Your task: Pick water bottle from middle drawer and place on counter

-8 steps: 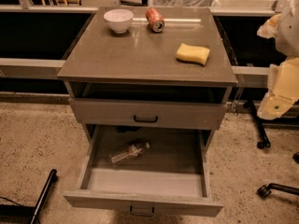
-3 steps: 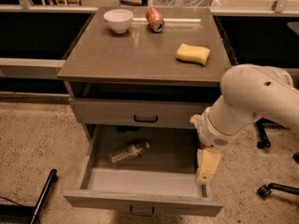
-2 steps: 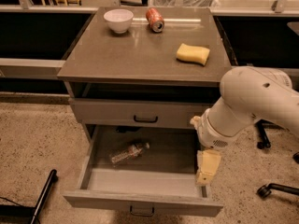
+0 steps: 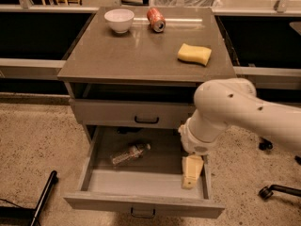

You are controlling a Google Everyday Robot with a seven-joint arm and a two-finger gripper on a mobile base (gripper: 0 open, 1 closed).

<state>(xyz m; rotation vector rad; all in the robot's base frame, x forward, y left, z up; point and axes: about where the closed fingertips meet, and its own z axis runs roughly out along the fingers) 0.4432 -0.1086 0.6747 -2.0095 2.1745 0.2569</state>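
As hand point(image 4: 192, 172) hangs right, water bottle point(image 4: 130, 154) left

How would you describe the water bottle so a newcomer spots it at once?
Under the grey-brown counter slab, look into the pulled-out wide grey middle drawer. The small clear ribbed plastic water bottle with a white cap lies on its side left of centre; the cream two-finger gripper hangs over the drawer's right end. It's the only loose, see-through item there.

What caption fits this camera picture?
Robot hand hangs over the open middle drawer, apart from the water bottle lying there.
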